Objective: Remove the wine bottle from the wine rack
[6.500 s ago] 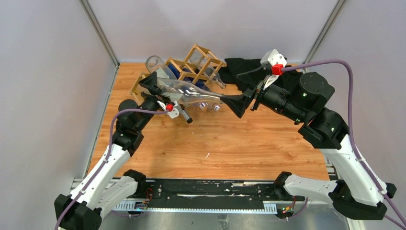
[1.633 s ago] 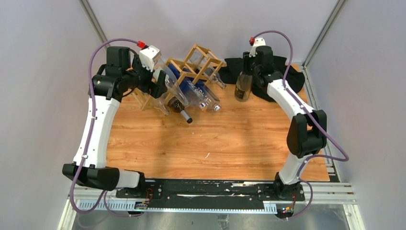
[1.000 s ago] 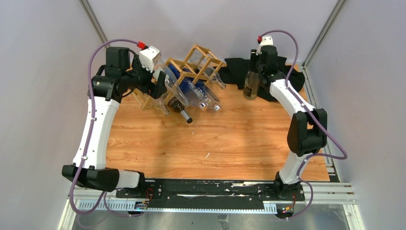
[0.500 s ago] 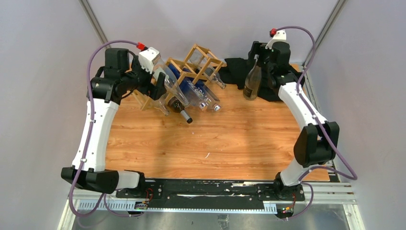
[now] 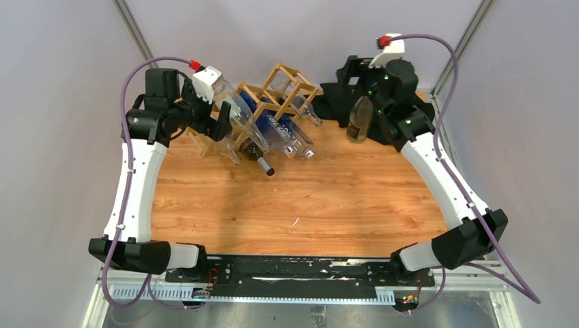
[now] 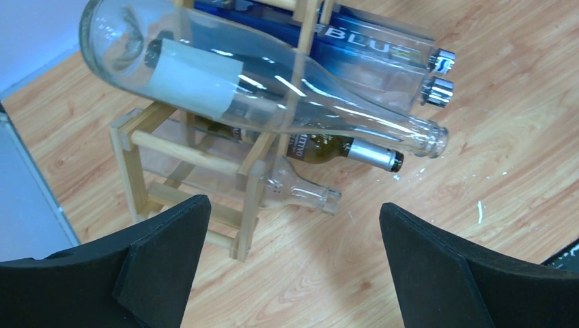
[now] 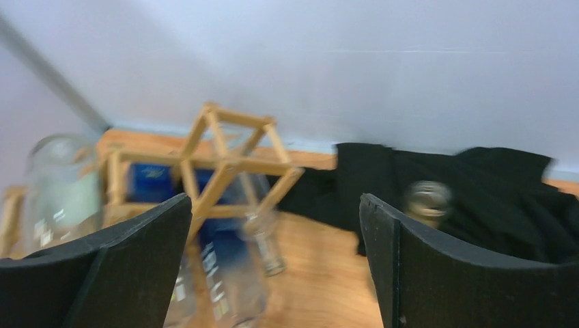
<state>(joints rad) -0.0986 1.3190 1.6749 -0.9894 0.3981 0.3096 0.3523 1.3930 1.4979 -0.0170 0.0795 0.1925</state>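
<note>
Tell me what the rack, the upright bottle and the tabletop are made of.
Wine rack: light, unfinished-looking wood, with grain visible on the sticks. Upright bottle: glossy, see-through glass. Tabletop: wood or wood-look laminate, smooth with plank grain; cannot tell which.

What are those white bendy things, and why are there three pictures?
They are two robot arms, a left arm and a right arm. One picture looks down from above. The other two come from small cameras on the wrists, so the black fingers stick in at the bottom. On the wooden table stands a wine rack made of thin sticks, with bottles lying in it. A black cloth lies beside the rack. One upright bottle stands by the cloth. The left end effector and the right end effector are both open and hold nothing.
</note>
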